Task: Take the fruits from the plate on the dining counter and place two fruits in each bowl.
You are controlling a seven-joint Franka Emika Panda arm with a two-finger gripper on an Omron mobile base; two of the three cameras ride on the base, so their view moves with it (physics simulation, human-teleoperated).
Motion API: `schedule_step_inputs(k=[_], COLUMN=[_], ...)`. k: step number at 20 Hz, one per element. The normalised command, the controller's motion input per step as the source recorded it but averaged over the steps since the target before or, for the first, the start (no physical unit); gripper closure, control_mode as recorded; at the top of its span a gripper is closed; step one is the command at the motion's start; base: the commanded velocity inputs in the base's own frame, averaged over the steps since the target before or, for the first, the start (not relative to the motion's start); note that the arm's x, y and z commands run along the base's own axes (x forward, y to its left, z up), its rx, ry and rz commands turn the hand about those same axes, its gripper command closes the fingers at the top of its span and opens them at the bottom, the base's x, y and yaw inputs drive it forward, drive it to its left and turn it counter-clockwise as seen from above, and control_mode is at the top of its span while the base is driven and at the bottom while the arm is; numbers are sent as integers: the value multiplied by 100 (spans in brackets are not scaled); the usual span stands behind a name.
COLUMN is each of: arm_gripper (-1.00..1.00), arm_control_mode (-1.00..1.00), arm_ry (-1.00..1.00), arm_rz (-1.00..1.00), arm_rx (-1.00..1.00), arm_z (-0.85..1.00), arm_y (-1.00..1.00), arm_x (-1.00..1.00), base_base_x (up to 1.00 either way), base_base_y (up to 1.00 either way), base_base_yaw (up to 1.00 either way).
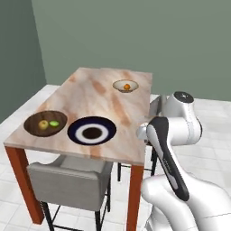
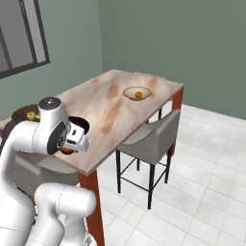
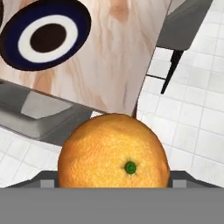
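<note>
Fruit sits in both bowls. In the left base view, going left to right along the pink-beige marble worktop (image 1: pixel 97 97): a wide dark brown wooden bowl (image 1: pixel 35 128) at about 8 o'clock holds a small yellow fruit (image 1: pixel 43 124) and a small green fruit (image 1: pixel 54 123); just beside it on the right lies the flat navy plate with a white ring and dark centre (image 1: pixel 77 135); far off at 1 o'clock the small cream-beige bowl (image 1: pixel 119 85) holds one small orange fruit (image 1: pixel 127 86). A grey upholstered chair (image 1: pixel 67 182) tucks under the near edge. The hand view adds a second round orange fruit (image 3: pixel 113 151), gripped in the gripper (image 3: pixel 113 183), off the worktop's edge above white floor tiles (image 3: pixel 197 96). The right base view shows that gripper (image 2: pixel 72 141) at 9 o'clock, by the worktop's near end.
</note>
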Motion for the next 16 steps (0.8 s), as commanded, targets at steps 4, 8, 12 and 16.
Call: schedule_step_inputs(k=[4,8,12,16], arm_gripper=[100,100,100,100], arm_control_mode=[100,100,100,100], arm_ry=[0,0,0,0], arm_rz=[0,0,0,0], arm_rx=[0,0,0,0], arm_z=[0,0,0,0], arm_y=[0,0,0,0], arm_x=[0,0,0,0], base_base_x=[9,28,65,90], base_base_y=[-100,-100,-100,-100], base_base_yaw=[-7,-2,0,1])
